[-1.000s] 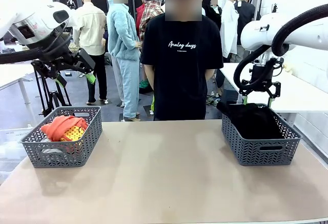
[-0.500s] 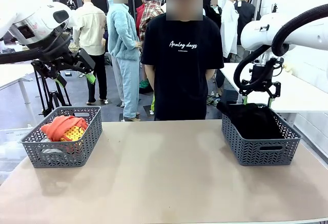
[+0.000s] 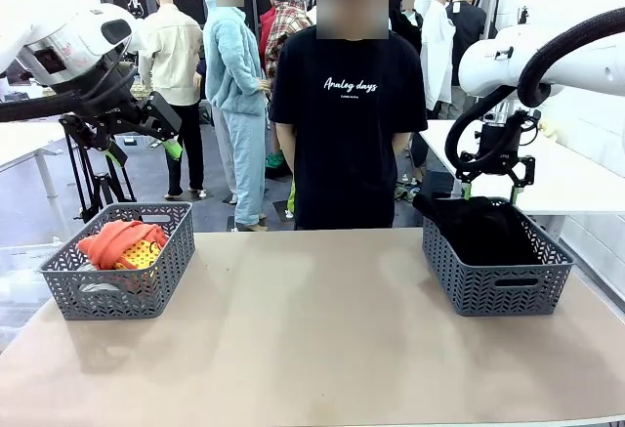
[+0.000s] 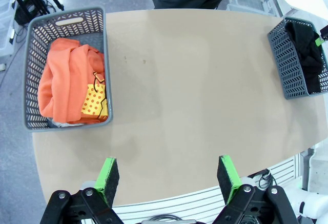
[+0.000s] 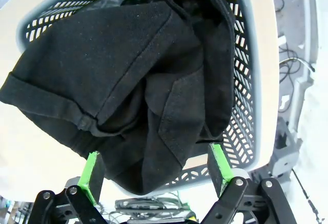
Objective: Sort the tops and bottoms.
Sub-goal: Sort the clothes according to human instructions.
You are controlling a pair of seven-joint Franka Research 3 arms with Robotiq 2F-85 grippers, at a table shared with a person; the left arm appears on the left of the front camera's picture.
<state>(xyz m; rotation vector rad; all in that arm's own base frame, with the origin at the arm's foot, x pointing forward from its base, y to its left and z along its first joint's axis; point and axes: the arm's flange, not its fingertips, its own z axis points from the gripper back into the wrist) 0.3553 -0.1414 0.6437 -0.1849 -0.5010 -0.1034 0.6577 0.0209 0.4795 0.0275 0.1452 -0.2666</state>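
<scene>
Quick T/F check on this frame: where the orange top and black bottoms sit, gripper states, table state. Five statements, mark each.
1. The bright orange folded top lies in the grey plastic basket on the robot's left. True.
2. The black folded bottoms lie flat on the tan table. False: they sit in the grey plastic basket on the robot's right, one end draped over its rim.
3. The right gripper is open above the black garment. True.
4. The left gripper is shut on the orange top. False: it is open, holding nothing.
5. The person's hand rests on the table. False: no hand touches it.
</scene>
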